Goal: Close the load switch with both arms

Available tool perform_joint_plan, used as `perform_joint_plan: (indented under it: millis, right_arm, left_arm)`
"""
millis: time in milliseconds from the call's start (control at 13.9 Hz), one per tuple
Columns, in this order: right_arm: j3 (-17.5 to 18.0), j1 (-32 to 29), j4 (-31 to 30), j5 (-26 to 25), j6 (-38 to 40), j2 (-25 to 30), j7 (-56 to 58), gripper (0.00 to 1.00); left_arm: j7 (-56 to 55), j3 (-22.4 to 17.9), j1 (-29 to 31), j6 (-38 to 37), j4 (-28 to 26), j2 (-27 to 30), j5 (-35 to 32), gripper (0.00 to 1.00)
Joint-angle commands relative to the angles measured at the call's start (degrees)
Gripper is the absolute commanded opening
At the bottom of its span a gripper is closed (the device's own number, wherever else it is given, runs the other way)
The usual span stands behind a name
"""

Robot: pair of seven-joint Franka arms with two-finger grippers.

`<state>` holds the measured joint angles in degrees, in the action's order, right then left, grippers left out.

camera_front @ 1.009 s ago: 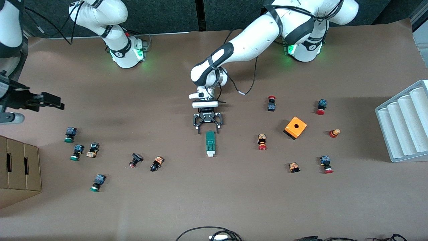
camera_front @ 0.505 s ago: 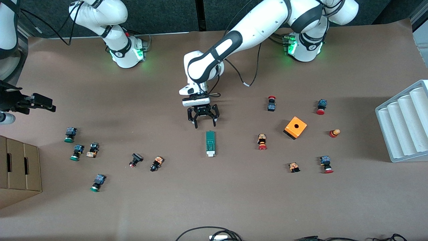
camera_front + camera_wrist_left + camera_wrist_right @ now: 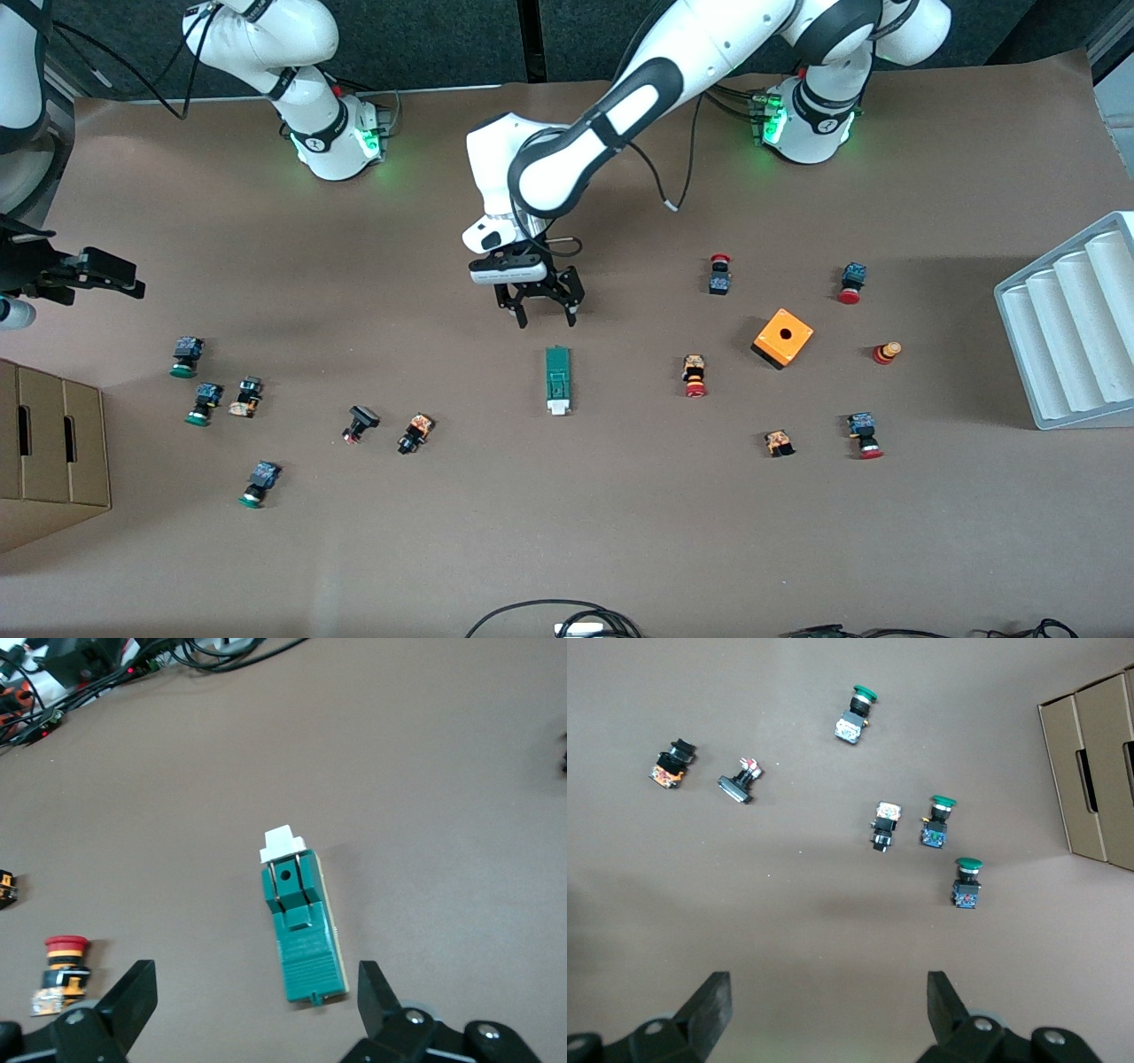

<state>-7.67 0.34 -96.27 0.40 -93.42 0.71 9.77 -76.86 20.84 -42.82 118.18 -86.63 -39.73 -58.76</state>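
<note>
The load switch (image 3: 557, 381), a narrow dark-green plastic block with a small white piece at the end nearer the front camera, lies flat mid-table, touched by nothing. Biggest in sight are the two white jointed arms: the left gripper (image 3: 539, 308) hangs above the table just beside the switch's green end, jaws spread wide and empty; the right gripper (image 3: 89, 270) waits over its own end of the table, jaws also apart (green-capped push buttons (image 3: 967, 881) below it). A skewed descent could shove the unclamped switch sideways, I'd guess
</note>
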Motion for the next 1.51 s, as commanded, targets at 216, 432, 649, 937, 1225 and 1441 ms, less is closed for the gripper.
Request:
perform_joint_plan:
  millis: [216, 432, 649, 937, 1225, 1441]
  right_arm:
    - [0.1, 0.2, 0.8, -1.3, -0.4, -0.1, 0.2, 1.00]
    - [0.1, 0.4, 1.0, -1.3, -0.9, -0.4, 0.2, 1.00]
    - [0.3, 0.4, 1.1, -1.2, -1.6, -0.4, 0.2, 1.00]
    - [0.4, 0.5, 1.1, -1.0, -1.5, -0.4, 0.2, 1.00]
    - [0.4, 0.5, 1.1, -0.9, -1.7, -0.4, 0.2, 1.00]
    - [0.5, 0.5, 1.1, -0.9, -1.7, -0.4, 0.2, 1.00]
  left_arm:
    - [19.2, -1.3, 0.1, -4.2, 2.1, 5.5, 13.5, 1.00]
    - [29.6, -4.0, 0.1, -6.6, 5.1, 6.9, 20.3, 1.00]
    - [39.2, -7.6, 0.1, -9.0, 8.1, 8.4, 27.4, 1.00]
    - [50.2, -14.6, 0.1, -13.4, 14.4, 9.1, 38.3, 1.00]
    - [61.1, -22.7, 0.1, -17.6, 17.8, 11.0, 48.1, 1.00]
    - [66.0, -27.9, 0.1, -21.1, 17.8, 13.2, 52.5, 1.00]
